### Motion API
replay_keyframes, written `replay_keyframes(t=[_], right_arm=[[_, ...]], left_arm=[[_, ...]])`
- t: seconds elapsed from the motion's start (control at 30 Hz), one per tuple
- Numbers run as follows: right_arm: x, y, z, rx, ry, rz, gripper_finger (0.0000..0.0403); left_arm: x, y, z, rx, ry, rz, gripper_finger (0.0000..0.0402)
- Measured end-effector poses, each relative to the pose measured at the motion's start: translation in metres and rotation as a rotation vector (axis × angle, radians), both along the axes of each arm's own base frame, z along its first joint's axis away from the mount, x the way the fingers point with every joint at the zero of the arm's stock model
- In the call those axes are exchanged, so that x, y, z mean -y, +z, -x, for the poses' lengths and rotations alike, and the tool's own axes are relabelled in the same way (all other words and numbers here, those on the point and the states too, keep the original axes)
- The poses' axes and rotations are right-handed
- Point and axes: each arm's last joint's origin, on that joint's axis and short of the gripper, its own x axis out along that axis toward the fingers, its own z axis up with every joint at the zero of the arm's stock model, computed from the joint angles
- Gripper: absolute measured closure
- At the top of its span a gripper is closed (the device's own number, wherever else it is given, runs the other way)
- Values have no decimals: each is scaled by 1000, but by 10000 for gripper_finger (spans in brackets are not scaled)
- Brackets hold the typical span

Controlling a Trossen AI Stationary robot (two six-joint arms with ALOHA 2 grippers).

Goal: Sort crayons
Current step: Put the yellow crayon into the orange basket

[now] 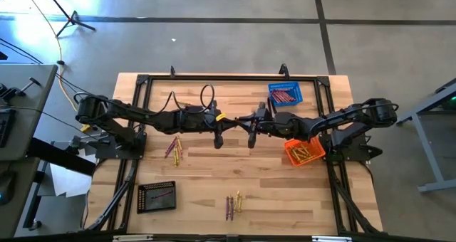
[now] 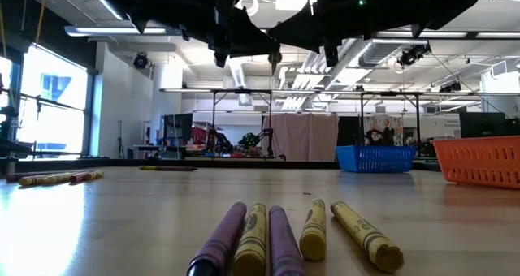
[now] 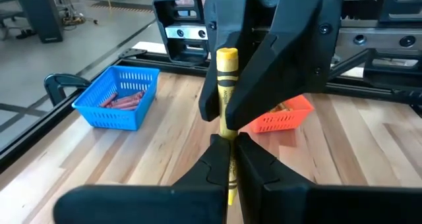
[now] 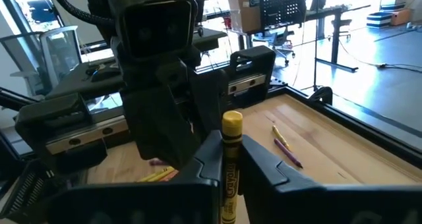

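Note:
A yellow crayon (image 3: 227, 85) stands upright in the air above the table's middle, between my two grippers, which face each other. My left gripper (image 3: 228, 143) is shut on it, and so is my right gripper (image 4: 231, 143). In the high view they meet at the crayon, the left gripper (image 1: 228, 119) beside the right gripper (image 1: 244, 121). Loose crayons lie flat on the table at centre left (image 1: 173, 148) and near the front edge (image 1: 233, 205). Red crayons lie in the blue basket (image 1: 285, 94), yellow ones in the orange basket (image 1: 305, 151). My left gripper pinches the yellow crayon's lower part (image 3: 229, 159) between its two fingers, coming level from the table's left, across the crayon. The crayon is upright and clear of the table, its top end (image 3: 227, 55) well above the fingers. My right gripper pinches the same crayon between its two fingers, a little below its top end (image 4: 231, 157). It comes level from the table's right, across the crayon. The top end (image 4: 231, 120) sticks up above the fingers.
A black basket (image 1: 157, 196) holding a purple crayon sits at the near left. A dark metal frame (image 1: 146, 82) runs along the table's far edge and both sides. In the low view the front crayons (image 2: 268, 239) lie close to the camera.

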Motion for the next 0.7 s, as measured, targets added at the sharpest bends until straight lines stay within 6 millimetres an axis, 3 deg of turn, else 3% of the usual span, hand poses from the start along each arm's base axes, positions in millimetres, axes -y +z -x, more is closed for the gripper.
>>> replay_keyframes(t=[0.23, 0.4, 0.53, 0.7], right_arm=[[1, 0, 0, -11, -39, 30, 391], [6, -4, 7, -131, -167, 95, 391], [13, 2, 27, -259, -244, 77, 391], [13, 8, 72, -453, -229, -146, 391]], left_arm=[[0, 1, 0, 5, 5, -21, 376], [-1, 1, 0, 3, 17, -25, 344], [-1, -2, 1, -31, 13, -23, 323], [-1, -9, 3, -103, 12, -21, 313]])
